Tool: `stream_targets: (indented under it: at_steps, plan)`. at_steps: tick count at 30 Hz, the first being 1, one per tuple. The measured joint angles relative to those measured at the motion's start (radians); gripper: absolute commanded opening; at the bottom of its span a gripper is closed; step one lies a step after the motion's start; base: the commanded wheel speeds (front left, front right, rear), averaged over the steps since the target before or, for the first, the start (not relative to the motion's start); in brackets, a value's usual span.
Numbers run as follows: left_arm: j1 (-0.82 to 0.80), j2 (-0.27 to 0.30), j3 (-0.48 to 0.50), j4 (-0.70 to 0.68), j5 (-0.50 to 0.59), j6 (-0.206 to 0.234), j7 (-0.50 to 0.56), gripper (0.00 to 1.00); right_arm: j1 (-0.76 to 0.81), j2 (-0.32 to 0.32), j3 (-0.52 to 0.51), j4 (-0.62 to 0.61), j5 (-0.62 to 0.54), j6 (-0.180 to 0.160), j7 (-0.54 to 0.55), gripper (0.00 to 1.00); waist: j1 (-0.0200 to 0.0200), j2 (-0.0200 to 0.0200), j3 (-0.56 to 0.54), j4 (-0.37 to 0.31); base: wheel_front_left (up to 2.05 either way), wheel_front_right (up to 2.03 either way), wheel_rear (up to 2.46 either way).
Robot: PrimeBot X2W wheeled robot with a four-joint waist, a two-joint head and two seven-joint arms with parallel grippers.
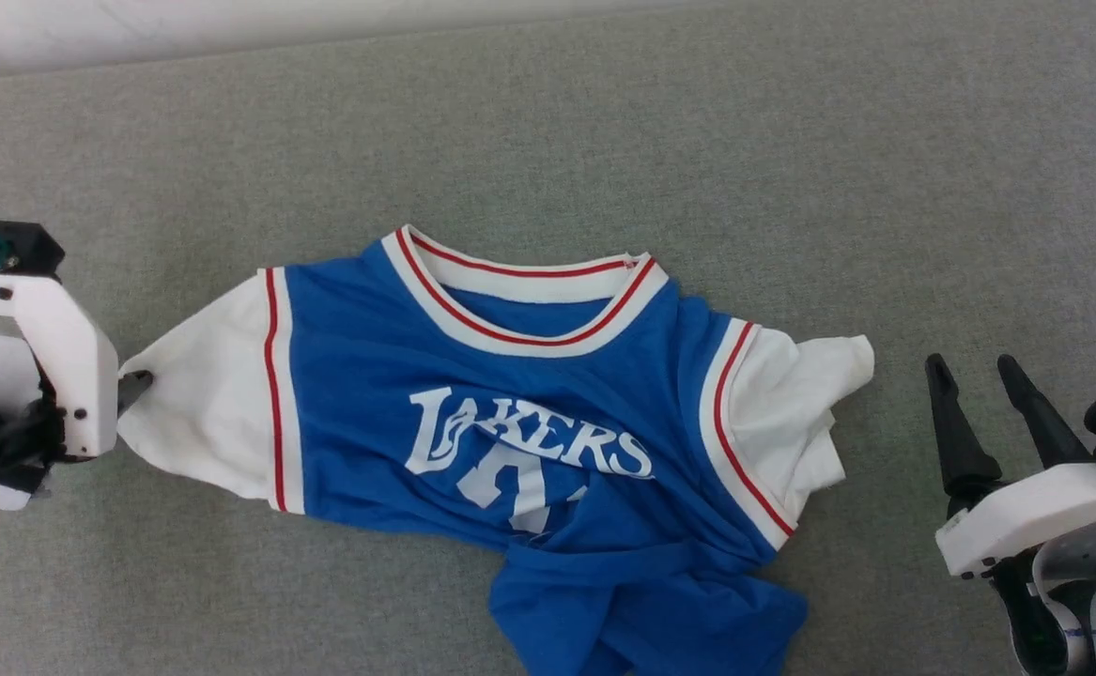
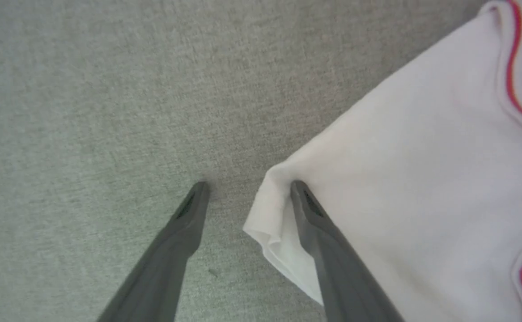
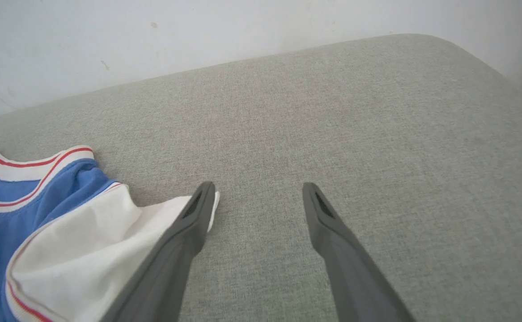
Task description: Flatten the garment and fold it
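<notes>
Grey woven cloth covers the table point(image 1: 792, 141), which meets a pale wall point(image 3: 153, 44) along its far edge. Near the middle lies the garment point(image 1: 510, 376), chest side up, with its red-striped collar toward the wall and the white lettering showing. Its lower part is bunched and twisted into a heap of blue folds at the near edge of the head view. One white sleeve point(image 2: 399, 179) is drawn out to a point toward the left hand point(image 2: 247, 190). That hand's fingers stand apart: one rests on the sleeve's folded corner, the other on bare cloth beside it. The other sleeve point(image 1: 801, 413) is crumpled. The right hand point(image 1: 977, 371) sits just beyond it, fingers spread and holding nothing. In the right wrist view one finger overlaps the sleeve's edge, but contact cannot be told.
</notes>
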Motion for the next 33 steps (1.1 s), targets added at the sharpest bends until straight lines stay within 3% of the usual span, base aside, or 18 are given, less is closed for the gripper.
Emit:
stream_targets:
  at_steps: [6,10,15,16,17,23,29,33]
  plan:
    - [0.014,-0.031,-0.009,-0.034,-0.043,0.000,0.043,0.00,0.000,-0.017,-0.028,0.012,-0.022,0.000,0.013,1.00,0.0000,0.0000,-0.019,0.021,0.00,0.00,0.00]
    - [0.041,-0.045,-0.010,-0.051,-0.027,0.018,-0.018,0.00,0.000,-0.031,-0.030,0.010,-0.032,0.000,0.026,1.00,0.0001,0.0000,-0.037,0.036,0.00,0.00,0.00]
    - [0.086,-0.072,-0.017,-0.091,0.049,0.055,-0.194,0.00,-0.003,-0.071,-0.003,0.010,-0.030,0.000,0.092,1.00,0.0001,0.0000,-0.071,0.066,0.00,0.00,0.00]
    - [0.094,-0.075,-0.016,-0.123,0.082,0.069,-0.267,0.00,-0.006,-0.112,0.034,0.017,-0.027,0.000,0.163,1.00,0.0001,0.0000,-0.083,0.081,0.00,0.00,0.00]
    - [0.094,-0.075,-0.016,-0.123,0.082,0.069,-0.267,0.00,-0.006,-0.112,0.034,0.017,-0.027,0.000,0.163,1.00,0.0001,0.0000,-0.083,0.081,0.00,0.00,0.00]
    - [0.150,-0.102,-0.002,-0.281,0.128,0.132,-0.415,0.00,-0.075,-0.229,0.101,0.043,0.051,0.001,0.399,1.00,0.0000,0.0000,-0.104,0.139,0.00,0.00,0.00]
    - [0.199,-0.112,-0.017,-0.447,0.169,0.179,-0.451,0.00,-0.158,-0.296,0.140,0.113,0.093,0.001,0.669,1.00,0.0000,0.0000,-0.100,0.205,0.00,0.00,0.00]
    - [0.209,-0.139,-0.046,-0.508,0.182,0.188,-0.453,0.00,-0.181,-0.337,0.179,0.142,0.102,0.001,0.750,1.00,0.0000,0.0000,-0.087,0.248,0.00,0.00,0.00]
